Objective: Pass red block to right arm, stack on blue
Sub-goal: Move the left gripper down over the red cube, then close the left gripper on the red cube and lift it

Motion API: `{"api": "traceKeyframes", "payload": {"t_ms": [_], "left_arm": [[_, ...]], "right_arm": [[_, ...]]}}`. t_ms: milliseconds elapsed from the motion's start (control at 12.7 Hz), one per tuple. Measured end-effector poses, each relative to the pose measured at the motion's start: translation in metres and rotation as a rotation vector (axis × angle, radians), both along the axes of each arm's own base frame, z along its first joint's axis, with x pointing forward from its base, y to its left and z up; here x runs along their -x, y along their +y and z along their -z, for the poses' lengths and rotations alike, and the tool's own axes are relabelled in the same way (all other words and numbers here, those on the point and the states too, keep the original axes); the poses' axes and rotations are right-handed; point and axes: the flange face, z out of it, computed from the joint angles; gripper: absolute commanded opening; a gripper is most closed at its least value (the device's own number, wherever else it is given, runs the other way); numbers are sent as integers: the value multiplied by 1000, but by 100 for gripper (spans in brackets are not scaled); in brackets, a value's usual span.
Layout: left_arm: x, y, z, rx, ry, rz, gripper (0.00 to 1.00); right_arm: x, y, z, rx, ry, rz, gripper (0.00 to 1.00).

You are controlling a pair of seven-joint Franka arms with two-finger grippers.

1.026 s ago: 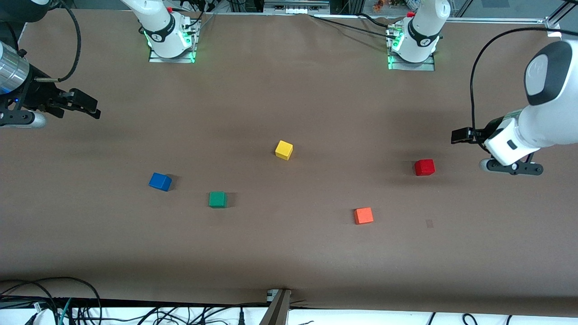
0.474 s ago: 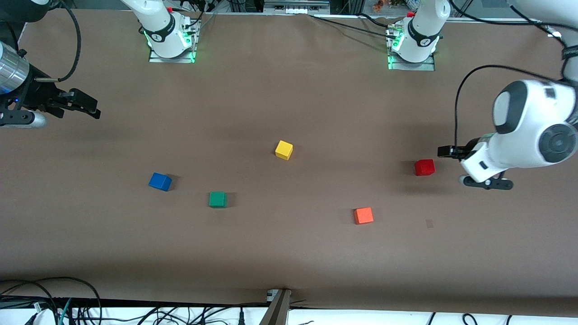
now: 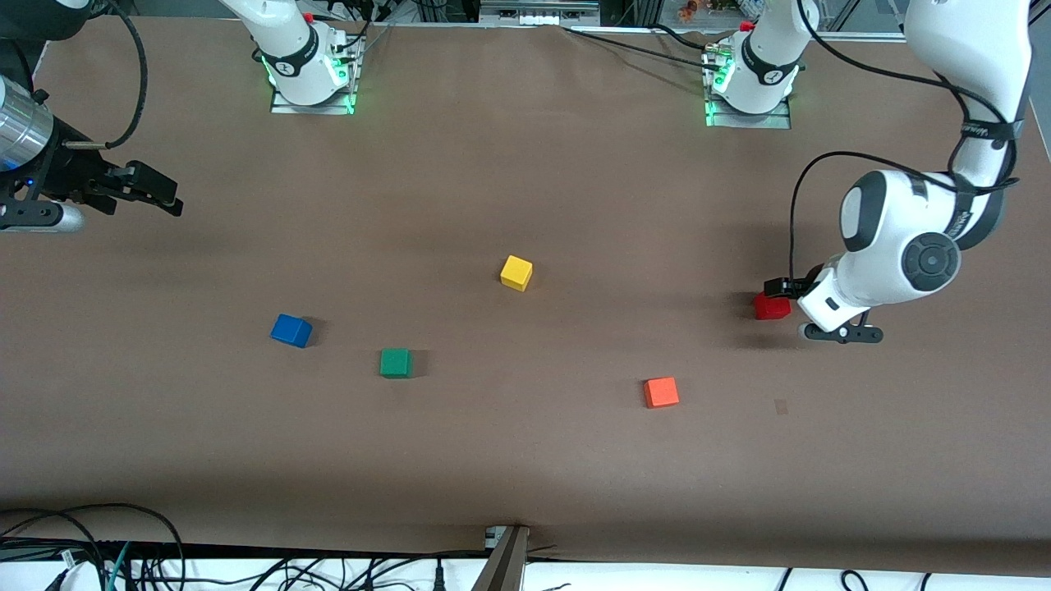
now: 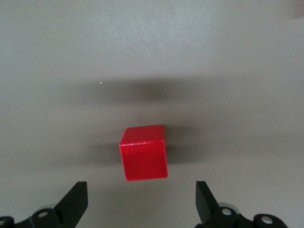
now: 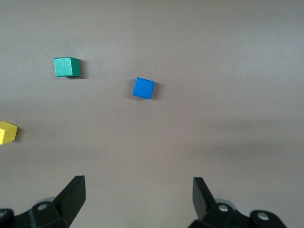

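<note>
Red block (image 3: 772, 308) sits on the table (image 3: 525, 460) at left arm's end. Left gripper (image 3: 780, 287) hovers just over it, jaws wide, empty. Blue cube (image 3: 291, 331) at right arm's end. Right gripper (image 3: 160, 195) waits, jaws spread, empty.

2 white Franka arms, grey joint caps, black cables, black grippers, green-lit bases, red buttons.

Brown table (image 3: 525, 460) bearing five cubes: blue cube (image 3: 291, 330) toward the right arm's end; green cube (image 3: 396, 362) beside it, slightly nearer the camera; yellow cube (image 3: 516, 272) central; orange cube (image 3: 661, 391) nearest; red block (image 3: 770, 307) under the left gripper (image 3: 778, 287). Right gripper (image 3: 160, 195) waits aloft over the right arm's end.
</note>
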Motion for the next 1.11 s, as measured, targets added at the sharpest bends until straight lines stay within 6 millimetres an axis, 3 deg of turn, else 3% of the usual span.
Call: {"api": "traceKeyframes", "payload": {"t_ms": [395, 789, 947, 1105], "left_arm": [[2, -1, 44, 9, -25, -4, 100], [2, 0, 61, 12, -21, -8, 100], [3, 1, 65, 12, -19, -9, 45], [3, 1, 64, 12, -16, -7, 9]], "right_arm": [[0, 0, 0, 0, 0, 0, 100], [0, 0, 0, 0, 0, 0, 100], [0, 0, 0, 0, 0, 0, 100], [0, 0, 0, 0, 0, 0, 100]]}}
